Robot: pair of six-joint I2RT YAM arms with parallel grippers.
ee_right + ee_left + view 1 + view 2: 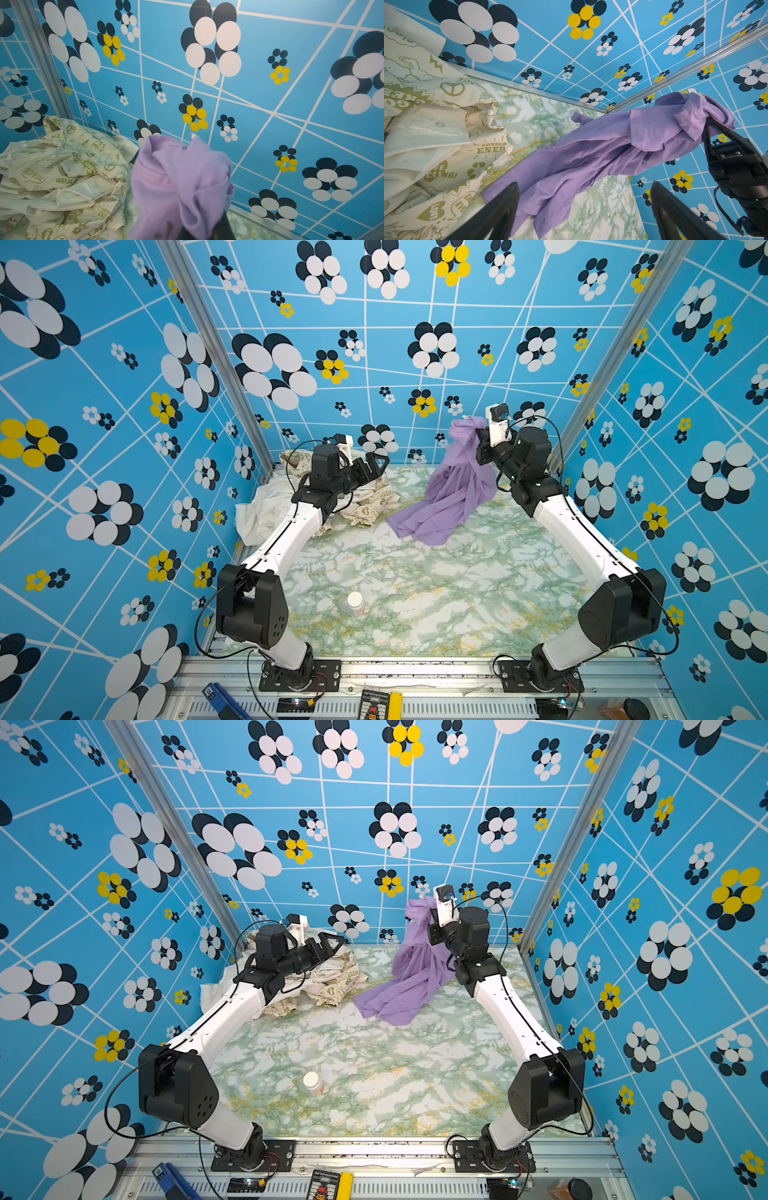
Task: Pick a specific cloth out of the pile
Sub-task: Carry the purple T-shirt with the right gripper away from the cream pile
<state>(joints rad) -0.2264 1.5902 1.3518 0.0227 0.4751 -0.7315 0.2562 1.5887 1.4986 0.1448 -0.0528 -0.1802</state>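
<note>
Our left jaws stand wide apart and hold nothing. Our right jaws are clamped together on a bunched end of the cloth [453,489].

In both top views, the left jaws hover above the pile [257,514], which sits at the back left of the tabletop [436,593]. Its white fabric lies nearest the left wall, with the cream, olive-printed one beside it. The right jaws hold the lilac cloth [411,977] up near the back wall. From there it drapes down and its lower part lies spread on the tabletop, just beside the pile [332,977]. We cannot tell whether the two touch. A small white bottle [355,602] rests nearer the front, between the arms and well apart from the fabrics.

In the left wrist view, we see our two dark fingers [500,207] spread, with only air between them. Beyond them the cloth [591,155] runs from the marbled tabletop [533,116] up to the right jaws, which pinch its gathered end. The cream fabric of the pile [436,124] shows a peace sign and olive lettering.

In the right wrist view, the bunched cloth [176,182] fills the foreground and hides most of our jaws. The pile [62,176] lies crumpled beyond it by the corner post.
</note>
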